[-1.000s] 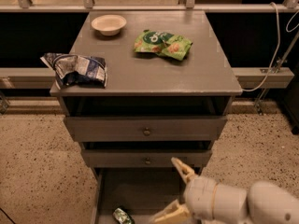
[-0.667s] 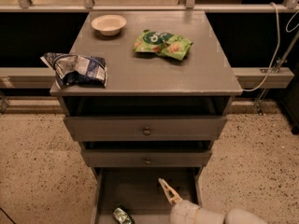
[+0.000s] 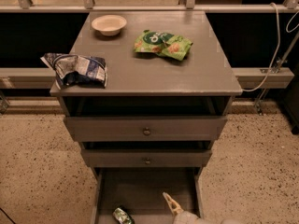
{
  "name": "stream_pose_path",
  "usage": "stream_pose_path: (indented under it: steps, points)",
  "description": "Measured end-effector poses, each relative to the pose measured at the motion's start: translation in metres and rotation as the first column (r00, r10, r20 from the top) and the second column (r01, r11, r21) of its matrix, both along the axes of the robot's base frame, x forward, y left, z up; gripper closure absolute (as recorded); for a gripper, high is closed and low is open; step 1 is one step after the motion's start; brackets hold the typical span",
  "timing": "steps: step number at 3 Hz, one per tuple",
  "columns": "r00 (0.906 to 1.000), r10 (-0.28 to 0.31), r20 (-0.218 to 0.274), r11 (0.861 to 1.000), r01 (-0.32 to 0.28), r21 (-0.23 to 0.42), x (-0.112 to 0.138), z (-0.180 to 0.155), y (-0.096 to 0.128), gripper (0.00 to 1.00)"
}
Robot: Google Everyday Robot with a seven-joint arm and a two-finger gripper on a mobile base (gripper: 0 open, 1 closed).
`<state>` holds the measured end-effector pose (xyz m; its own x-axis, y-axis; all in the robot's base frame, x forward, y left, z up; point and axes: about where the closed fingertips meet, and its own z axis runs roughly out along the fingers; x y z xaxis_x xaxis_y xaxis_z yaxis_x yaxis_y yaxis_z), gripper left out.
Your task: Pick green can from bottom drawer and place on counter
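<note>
The green can (image 3: 122,215), small and shiny green-and-silver, lies on the floor of the open bottom drawer (image 3: 145,190) near its front left. My gripper (image 3: 174,206) is at the lower edge of the view, low over the drawer's front right part. It is to the right of the can and apart from it, and most of it is cut off by the frame edge. The counter (image 3: 154,73), the cabinet's flat grey top, is above.
On the counter lie a white bowl (image 3: 109,24), a green snack bag (image 3: 162,44) and a crumpled blue-and-silver bag (image 3: 77,69) at the left edge. Two shallower drawers with knobs (image 3: 146,131) sit above the bottom drawer. A white cable (image 3: 275,55) hangs at the right.
My gripper has sunk toward the bottom edge of the view and moved left; less of it and the arm shows now. The can has not moved.
</note>
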<state>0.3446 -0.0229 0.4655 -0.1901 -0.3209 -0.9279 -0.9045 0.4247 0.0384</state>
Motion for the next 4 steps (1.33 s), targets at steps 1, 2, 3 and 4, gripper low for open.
stream_pose_path:
  steps: [1,2,3,4]
  points:
    - [0.9984,-0.018,0.054,0.998,0.015,0.059,0.030,-0.005,0.019,0.00]
    - [0.9845,-0.105,0.140,0.993,0.095,0.076,0.081,-0.033,0.036,0.00]
    - [0.9773,-0.141,0.158,0.989,0.133,0.061,0.104,-0.092,0.063,0.00]
    - [0.9939,-0.099,0.048,0.994,0.096,0.059,0.118,-0.179,0.075,0.00]
